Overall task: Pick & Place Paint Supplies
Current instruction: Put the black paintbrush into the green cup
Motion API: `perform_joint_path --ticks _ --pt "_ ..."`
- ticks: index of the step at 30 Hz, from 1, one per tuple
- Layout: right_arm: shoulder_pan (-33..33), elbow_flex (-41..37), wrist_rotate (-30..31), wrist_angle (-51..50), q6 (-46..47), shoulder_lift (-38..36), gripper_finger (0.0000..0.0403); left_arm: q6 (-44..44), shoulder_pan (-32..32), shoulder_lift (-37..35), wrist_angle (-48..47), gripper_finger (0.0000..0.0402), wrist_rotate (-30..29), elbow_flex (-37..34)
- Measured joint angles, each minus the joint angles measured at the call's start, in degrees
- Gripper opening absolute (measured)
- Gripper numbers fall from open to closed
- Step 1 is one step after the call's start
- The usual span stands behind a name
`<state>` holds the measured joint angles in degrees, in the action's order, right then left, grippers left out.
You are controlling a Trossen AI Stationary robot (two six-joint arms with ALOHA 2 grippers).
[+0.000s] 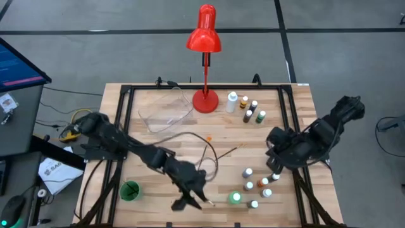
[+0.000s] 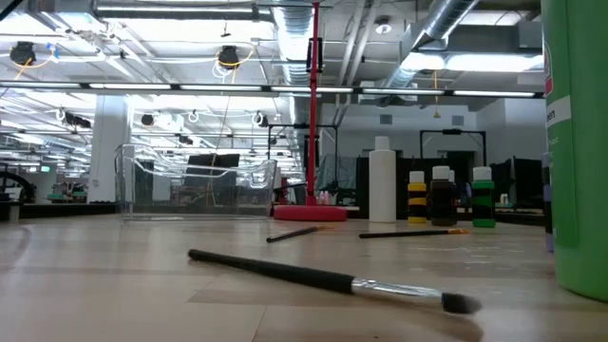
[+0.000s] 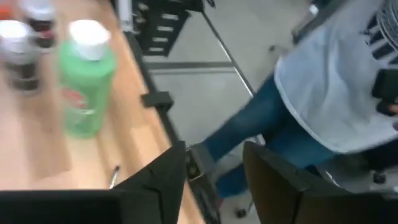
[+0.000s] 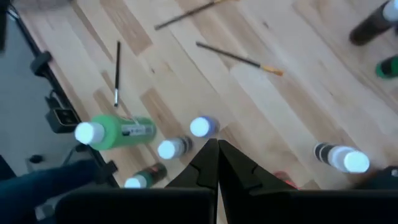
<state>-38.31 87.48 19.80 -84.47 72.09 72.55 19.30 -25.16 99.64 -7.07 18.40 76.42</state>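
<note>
left claw (image 1: 190, 201) hovering at the bench's (image 1: 164, 145) near edge, fingers parted and empty in its wrist view. thin paintbrush (image 1: 214, 201) lying flat just beside it; green paint bottle (image 1: 235, 197) a little farther on, among the small white-capped bottles (image 1: 256, 185). right claw (image 1: 276, 166) clenched on nothing, poised just above that cluster. brush probably light, stiff, prone to rolling: best pinched mid-handle, clear of the soft bristles. bottles likely light, smooth, easily toppled: best taken around the body under the cap.
</note>
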Motion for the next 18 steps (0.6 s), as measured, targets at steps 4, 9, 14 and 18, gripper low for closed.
perform_joint_path --ticks 4,9,14,18 --pt "-1.47 -0.02 0.53 0.01 -0.01 -0.56 0.0000 -2.15 -1.83 5.13 0.12 0.0195 -1.33 3.27" --pt "-3.08 -0.06 1.07 0.10 0.34 0.03 0.0000 -3.04 -2.53 10.40 0.20 0.0227 -2.23 5.69" --pt "-4.58 -0.07 1.32 0.07 3.91 1.92 0.0000 -7.24 -3.92 14.55 0.02 0.0229 -4.08 6.53" --pt "-6.03 -0.04 1.52 0.10 7.54 4.09 0.0000 -7.13 -4.47 17.24 -1.04 0.0222 -6.04 6.49"
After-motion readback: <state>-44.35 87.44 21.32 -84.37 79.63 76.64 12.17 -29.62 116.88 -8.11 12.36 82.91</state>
